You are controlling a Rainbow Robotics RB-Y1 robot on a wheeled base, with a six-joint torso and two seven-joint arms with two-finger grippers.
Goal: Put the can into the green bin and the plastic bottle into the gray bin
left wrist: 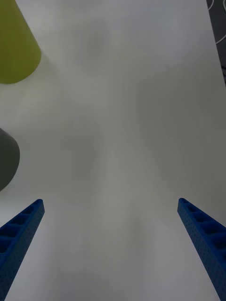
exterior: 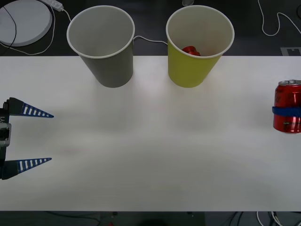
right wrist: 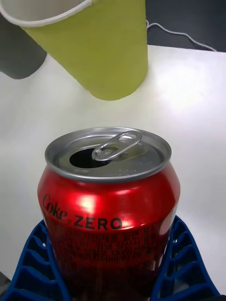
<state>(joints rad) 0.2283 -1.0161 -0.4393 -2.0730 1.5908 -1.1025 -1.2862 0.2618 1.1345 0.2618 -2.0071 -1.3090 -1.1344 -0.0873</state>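
Note:
The red can [exterior: 288, 107] [right wrist: 109, 207] is held upright in the air at the table's far right edge, its silver top open with the pull-tab raised. My right gripper [right wrist: 110, 275] is shut on the can, a blue finger [exterior: 285, 111] crossing its side. The green bin [exterior: 197, 47] [right wrist: 101, 51] stands at the back, right of centre, with something red [exterior: 191, 51] lying inside. Left of it stands the gray bin [exterior: 103, 44] [left wrist: 5, 160]. My left gripper [exterior: 51, 137] [left wrist: 110, 225] hangs open over the table's left side, holding nothing. The plastic bottle is out of view.
The white table [exterior: 150, 155] spreads wide between the two arms. Behind it on the dark floor lie a round white disc [exterior: 23, 21] at the back left and white cables [exterior: 270, 26] at the back right.

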